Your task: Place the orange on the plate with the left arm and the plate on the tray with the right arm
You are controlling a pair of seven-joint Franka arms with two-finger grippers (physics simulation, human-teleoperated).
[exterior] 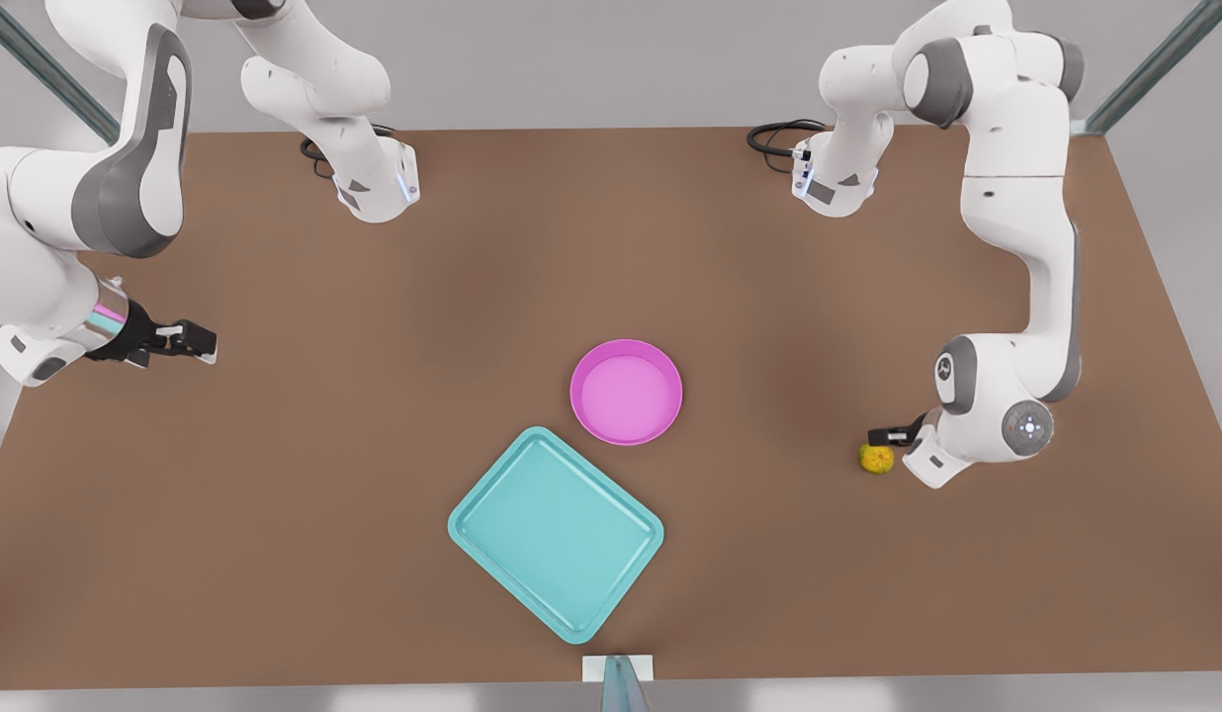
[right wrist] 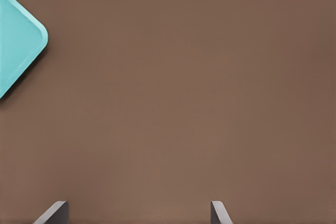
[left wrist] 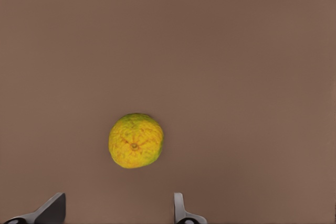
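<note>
We find the left claw (exterior: 886, 436) open, its two fingers (left wrist: 181, 211) spread wide and empty, poised just beside the orange (exterior: 877, 459). The orange (left wrist: 136, 140) rests on the table (exterior: 374, 415), ahead of the fingertips and roughly on the line between them, not yet enclosed. Being round, it offers no long axis to align with. The plate (exterior: 626, 392) lies well apart from this claw, just short of touching the tray (exterior: 556, 533). The right claw (exterior: 184, 341) waits open and empty, well apart from the plate. We judge the left arm nearer the orange; a short advance should bracket it.
</note>
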